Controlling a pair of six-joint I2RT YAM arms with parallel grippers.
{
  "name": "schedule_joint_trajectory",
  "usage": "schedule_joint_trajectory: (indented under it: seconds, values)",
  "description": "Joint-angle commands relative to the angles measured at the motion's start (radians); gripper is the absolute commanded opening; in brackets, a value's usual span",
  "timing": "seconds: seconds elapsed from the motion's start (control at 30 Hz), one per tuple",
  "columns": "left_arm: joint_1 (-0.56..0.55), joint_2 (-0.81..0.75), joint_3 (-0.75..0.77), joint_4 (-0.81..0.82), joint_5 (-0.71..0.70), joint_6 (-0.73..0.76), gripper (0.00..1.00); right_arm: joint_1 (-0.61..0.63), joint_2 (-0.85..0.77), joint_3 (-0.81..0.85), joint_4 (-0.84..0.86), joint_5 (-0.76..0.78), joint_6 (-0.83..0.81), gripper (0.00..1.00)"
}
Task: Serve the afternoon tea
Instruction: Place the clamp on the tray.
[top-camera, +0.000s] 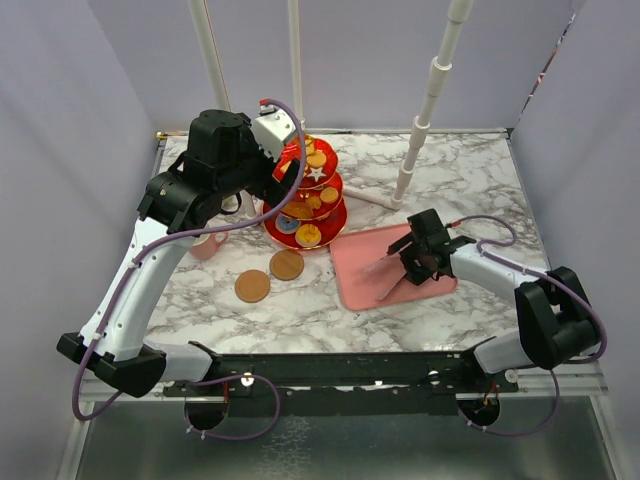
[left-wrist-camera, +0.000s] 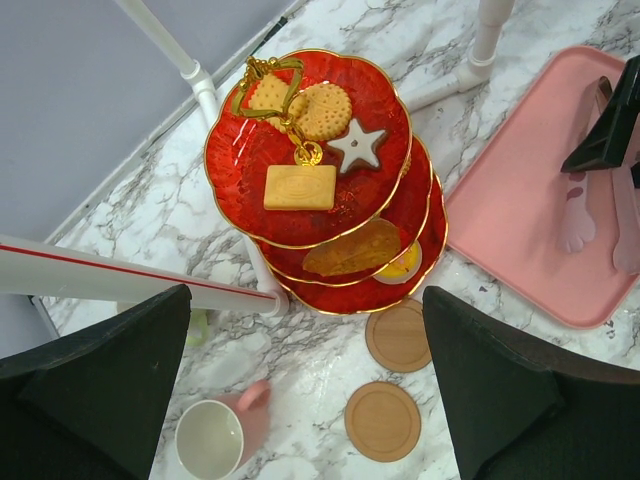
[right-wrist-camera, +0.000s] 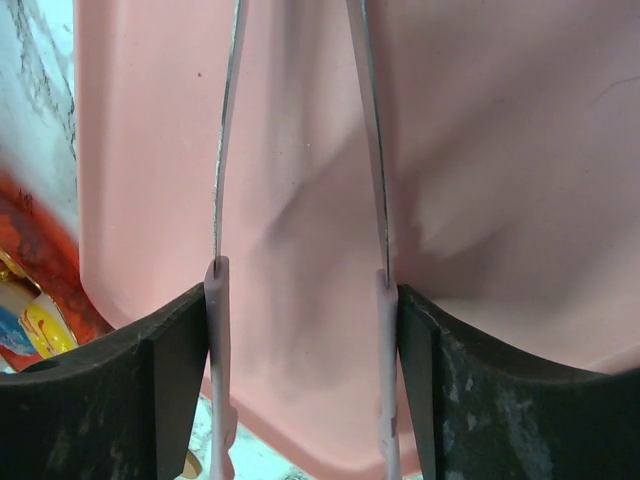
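Observation:
The red three-tier stand (top-camera: 305, 195) (left-wrist-camera: 240, 150), topped by a gold finial (left-wrist-camera: 270, 80), carries cookies on every tier. Two round brown coasters (top-camera: 287, 264) (top-camera: 252, 286) lie in front of it. The pink mug (top-camera: 208, 244) (left-wrist-camera: 215, 435) stands left of them, and a sliver of the pale green mug (left-wrist-camera: 197, 325) shows behind a white pipe. My left gripper (top-camera: 255, 185) (left-wrist-camera: 305, 400) hangs open, high above the mug and coasters, holding nothing. My right gripper (top-camera: 415, 262) (right-wrist-camera: 300, 380) is over the pink tray (top-camera: 360, 275), open around pink-handled tongs (right-wrist-camera: 217, 300) whose two arms press against its fingers.
White pipes (top-camera: 425, 110) (left-wrist-camera: 120, 280) rise from the marble table behind and beside the stand. The pink tray (left-wrist-camera: 520, 210) (right-wrist-camera: 300, 150) lies just right of the stand. Grey walls close in the left, right and back sides.

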Motion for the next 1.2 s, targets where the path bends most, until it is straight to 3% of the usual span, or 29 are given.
schedule_joint_trajectory:
  seconds: [0.0,0.2,0.47,0.63,0.77,0.9,1.17]
  values:
    - [0.001,-0.021,-0.003,-0.012,0.008,0.011,0.99,-0.003,0.006,0.008,0.029,0.016,0.001,0.73]
    - [0.001,-0.016,-0.003,-0.008,0.014,0.010,0.99,-0.003,0.047,0.061,-0.013,0.011,-0.047,1.00]
    - [0.001,-0.009,0.003,-0.013,0.022,-0.001,0.99,0.025,-0.069,0.110,-0.002,0.105,-0.203,1.00]
    - [0.001,0.001,-0.007,-0.017,0.038,-0.024,0.99,0.245,-0.077,0.163,0.044,0.293,-0.425,1.00]
    - [0.001,0.008,-0.012,-0.017,0.051,-0.034,0.99,0.453,0.033,0.195,0.108,0.406,-0.648,1.00]
    - [0.001,0.010,-0.004,-0.020,0.039,-0.033,0.99,0.530,0.101,0.216,0.167,0.435,-0.754,0.92]
    - [0.001,0.016,0.018,-0.030,0.027,-0.038,0.99,0.548,0.162,0.153,0.334,0.319,-0.853,0.69]
